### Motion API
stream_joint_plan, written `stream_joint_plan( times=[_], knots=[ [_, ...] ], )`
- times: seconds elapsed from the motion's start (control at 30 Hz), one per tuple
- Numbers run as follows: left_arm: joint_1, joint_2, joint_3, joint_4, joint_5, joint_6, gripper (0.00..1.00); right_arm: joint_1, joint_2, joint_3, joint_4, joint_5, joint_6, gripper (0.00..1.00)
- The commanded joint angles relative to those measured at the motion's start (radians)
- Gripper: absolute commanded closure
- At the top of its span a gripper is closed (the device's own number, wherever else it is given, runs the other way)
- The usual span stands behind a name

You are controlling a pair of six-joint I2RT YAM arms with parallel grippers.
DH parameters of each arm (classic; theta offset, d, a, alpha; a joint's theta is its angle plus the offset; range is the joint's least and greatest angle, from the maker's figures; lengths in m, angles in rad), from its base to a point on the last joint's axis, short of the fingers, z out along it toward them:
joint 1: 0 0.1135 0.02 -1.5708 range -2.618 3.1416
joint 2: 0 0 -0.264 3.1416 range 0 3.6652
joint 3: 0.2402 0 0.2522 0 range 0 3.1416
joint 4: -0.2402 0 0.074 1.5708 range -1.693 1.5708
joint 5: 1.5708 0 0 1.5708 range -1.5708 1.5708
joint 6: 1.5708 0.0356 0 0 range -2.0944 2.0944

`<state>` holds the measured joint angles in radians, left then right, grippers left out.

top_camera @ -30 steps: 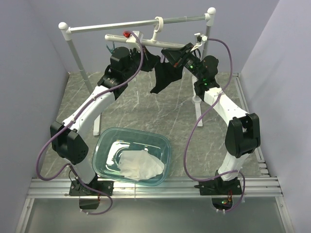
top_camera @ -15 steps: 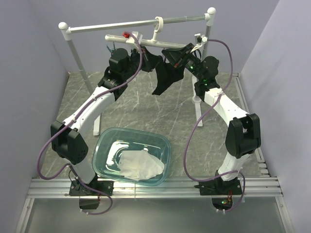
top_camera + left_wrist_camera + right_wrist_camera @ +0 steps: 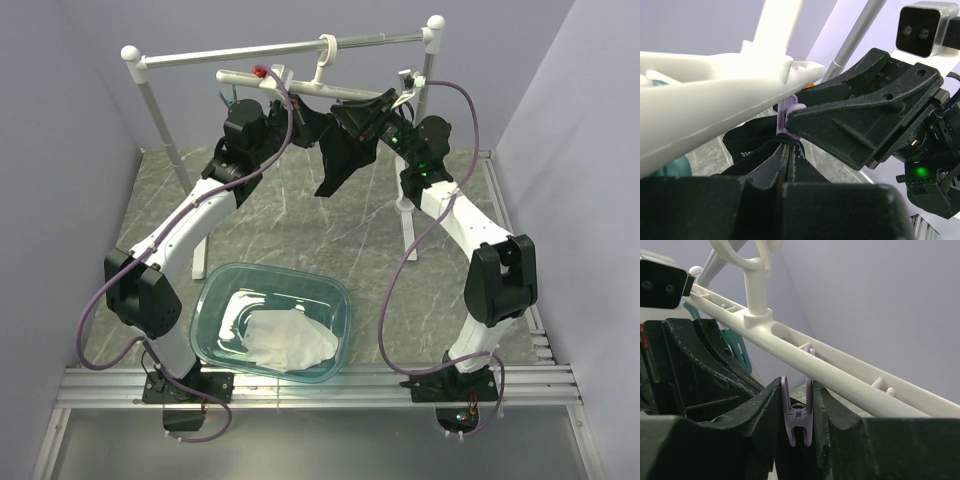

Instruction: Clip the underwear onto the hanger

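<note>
The white hanger (image 3: 300, 88) hangs by its hook from the rack rail. The black underwear (image 3: 340, 165) dangles just below its middle. My left gripper (image 3: 308, 122) is shut on the underwear's top edge (image 3: 747, 147) and holds it up at the purple peg (image 3: 786, 116). In the left wrist view its fingertips (image 3: 788, 145) pinch the fabric right under that peg. My right gripper (image 3: 352, 108) is opening on the purple peg (image 3: 798, 417), with its two handles between the fingers (image 3: 765, 405). The hanger bar (image 3: 840, 372) runs just above, with a teal peg (image 3: 737, 347) to the left.
The tall rack with ball-capped posts (image 3: 150, 110) stands at the back of the marble table. A clear teal bin (image 3: 215, 300) near the front holds a white cloth (image 3: 290, 340). Purple walls close in on both sides.
Both grippers stay at the hanger's middle. The right gripper has edged slightly left toward the left one, and the hanging underwear has shifted a little with them.
</note>
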<state>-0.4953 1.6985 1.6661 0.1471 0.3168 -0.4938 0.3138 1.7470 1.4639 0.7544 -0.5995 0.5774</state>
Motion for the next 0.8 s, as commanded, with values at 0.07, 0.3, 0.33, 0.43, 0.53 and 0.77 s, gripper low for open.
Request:
stream_joint_plan(
  times=[0.07, 0.3, 0.33, 0.43, 0.53, 0.77],
  knots=[
    [0.011, -0.033, 0.009, 0.057, 0.004, -0.003, 1.0, 0.01, -0.046, -0.001, -0.023, -0.048, -0.013, 0.6],
    [0.011, -0.03, 0.009, 0.04, -0.007, 0.011, 1.0, 0.01, -0.049, 0.01, -0.036, -0.028, 0.001, 0.53],
    [0.012, -0.03, 0.007, 0.037, -0.008, 0.011, 1.0, 0.008, -0.052, 0.009, -0.036, -0.028, 0.001, 0.51],
    [0.011, -0.028, 0.006, 0.029, -0.012, 0.014, 1.0, 0.007, -0.057, 0.004, -0.04, -0.022, 0.004, 0.43],
    [0.011, -0.031, 0.001, 0.029, -0.013, 0.014, 1.0, 0.008, -0.061, 0.001, -0.041, -0.014, 0.01, 0.39],
    [0.011, -0.031, 0.004, 0.026, -0.015, 0.021, 1.0, 0.004, -0.063, 0.0, -0.035, -0.003, 0.033, 0.24]
  ],
)
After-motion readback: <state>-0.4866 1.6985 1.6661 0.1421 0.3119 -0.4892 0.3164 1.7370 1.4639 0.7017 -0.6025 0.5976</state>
